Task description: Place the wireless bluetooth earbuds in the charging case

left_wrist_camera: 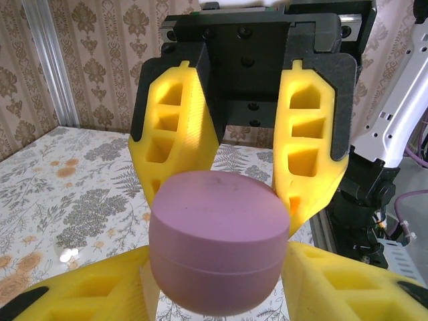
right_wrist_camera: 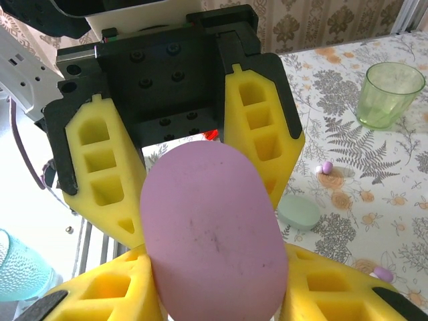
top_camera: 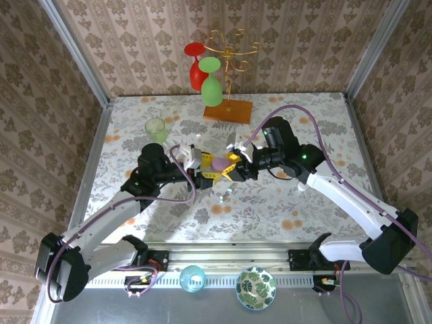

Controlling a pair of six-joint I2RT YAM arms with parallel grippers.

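I am watching both pincers meeting over the middle of the tabletop (top_camera: 304, 121), but only the right one is gripping the purple case (left_wrist_camera: 217, 251). The left pincer (top_camera: 204, 174) is still open around it and the right pincer (top_camera: 236, 169) is holding it off the surface. Its seam is looking closed.

The buds (right_wrist_camera: 326, 167) are lying on the tabletop, one near a pale green case (right_wrist_camera: 299, 212) and another bud (right_wrist_camera: 382, 273) at the lower edge of the right wrist view. Both are well apart from the purple case.

What is worrying me is the smooth, rounded shell. If I am prying the lid with uneven pull, it could be squirting out of the yellow fingers and dropping among the buds, scattering them. With both pincers occupied, nothing is free for fetching a bud, and releasing the right pincer carelessly could be letting the case tip.
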